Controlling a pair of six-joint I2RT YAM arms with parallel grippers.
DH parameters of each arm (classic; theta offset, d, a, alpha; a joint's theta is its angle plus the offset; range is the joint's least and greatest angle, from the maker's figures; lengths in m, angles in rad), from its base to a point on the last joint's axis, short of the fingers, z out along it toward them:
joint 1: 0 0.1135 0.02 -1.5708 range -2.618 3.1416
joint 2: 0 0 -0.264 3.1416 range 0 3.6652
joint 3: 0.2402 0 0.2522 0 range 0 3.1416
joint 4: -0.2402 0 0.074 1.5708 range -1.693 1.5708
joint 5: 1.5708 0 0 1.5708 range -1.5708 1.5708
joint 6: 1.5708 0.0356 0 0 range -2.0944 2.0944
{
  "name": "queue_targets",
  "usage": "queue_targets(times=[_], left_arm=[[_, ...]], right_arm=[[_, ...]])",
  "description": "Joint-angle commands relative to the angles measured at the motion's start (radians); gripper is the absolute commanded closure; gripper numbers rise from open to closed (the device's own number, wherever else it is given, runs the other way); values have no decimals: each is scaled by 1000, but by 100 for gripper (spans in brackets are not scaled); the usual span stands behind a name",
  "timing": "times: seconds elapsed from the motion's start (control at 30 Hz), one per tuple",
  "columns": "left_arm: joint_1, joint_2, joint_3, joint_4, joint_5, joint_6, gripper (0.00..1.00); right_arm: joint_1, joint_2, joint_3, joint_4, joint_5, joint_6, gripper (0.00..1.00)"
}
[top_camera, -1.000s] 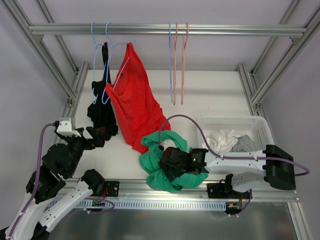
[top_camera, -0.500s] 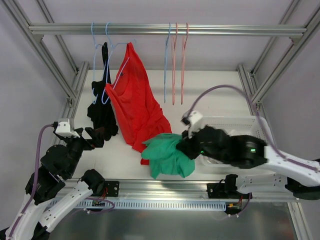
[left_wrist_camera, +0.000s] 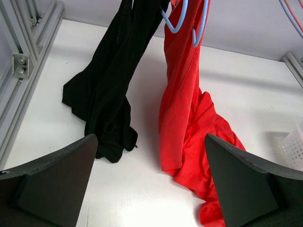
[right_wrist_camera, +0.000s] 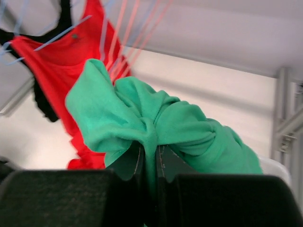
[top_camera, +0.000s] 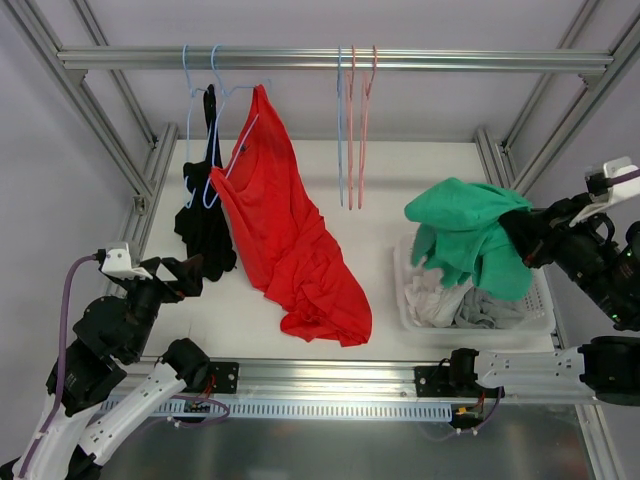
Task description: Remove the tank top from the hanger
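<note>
A red tank top (top_camera: 280, 220) hangs from a blue hanger (top_camera: 215, 110) on the rail, its hem pooled on the table; it also shows in the left wrist view (left_wrist_camera: 187, 94) and the right wrist view (right_wrist_camera: 71, 52). Beside it, a black tank top (top_camera: 205, 220) hangs from another blue hanger. My right gripper (top_camera: 520, 235) is shut on a bunched green garment (top_camera: 470, 235), held in the air over the white basket (top_camera: 545, 305); the cloth is pinched between the fingers (right_wrist_camera: 150, 156). My left gripper (top_camera: 190, 268) stands open and empty low at the left, facing both hanging tops (left_wrist_camera: 150, 139).
Three empty hangers (top_camera: 350, 130), one blue and two pink, hang from the metal rail (top_camera: 330, 58) at the middle. The basket holds white and grey clothes (top_camera: 450, 295). Aluminium frame posts (top_camera: 150, 170) stand at both sides of the table.
My right gripper shut on the green garment at the table's front and carried it up and right to above the basket. The red top's hem is now uncovered. The left arm barely moved.
</note>
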State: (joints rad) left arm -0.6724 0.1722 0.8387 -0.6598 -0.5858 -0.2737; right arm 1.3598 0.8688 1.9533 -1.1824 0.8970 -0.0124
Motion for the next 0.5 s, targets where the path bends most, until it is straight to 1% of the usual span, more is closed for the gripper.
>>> queue_targets(times=[0.0, 0.03, 0.07, 0.1, 0.17, 0.2, 0.23, 0.3, 0.33, 0.37, 0.4, 0.43, 0.47], left_arm=[[4, -14, 2, 17, -19, 4, 1], [4, -16, 3, 19, -20, 4, 1], [4, -19, 3, 19, -22, 2, 1], [4, -22, 5, 19, -20, 1, 1], [4, -22, 8, 19, -20, -1, 1], [4, -19, 10, 19, -19, -1, 1], [4, -16, 13, 19, -17, -1, 1], [4, -8, 19, 17, -13, -2, 1], [4, -4, 26, 19, -9, -2, 1], [4, -2, 30, 19, -11, -2, 1], [4, 4, 34, 17, -14, -4, 1], [4, 9, 42, 19, -16, -4, 1], [4, 12, 45, 17, -16, -5, 1]], right_arm=[[4, -4, -17, -33, 203, -34, 100], [4, -7, -39, -34, 207, -29, 100], [2, -2, -66, -36, 250, -17, 100], [4, -11, -124, -37, 263, -3, 100], [1, -23, -184, -37, 286, 31, 100], [-4, -46, -220, -37, 284, 92, 100], [-8, -59, -303, -37, 290, 121, 100], [-48, -85, -400, -37, 255, 210, 100], [-73, -86, -483, -37, 231, 228, 100], [-146, -85, -522, -37, 161, 242, 100], [-184, -86, -557, -34, 134, 256, 100], [-226, -93, -627, -19, 116, 261, 100], [-308, -103, -666, 6, 59, 250, 100]])
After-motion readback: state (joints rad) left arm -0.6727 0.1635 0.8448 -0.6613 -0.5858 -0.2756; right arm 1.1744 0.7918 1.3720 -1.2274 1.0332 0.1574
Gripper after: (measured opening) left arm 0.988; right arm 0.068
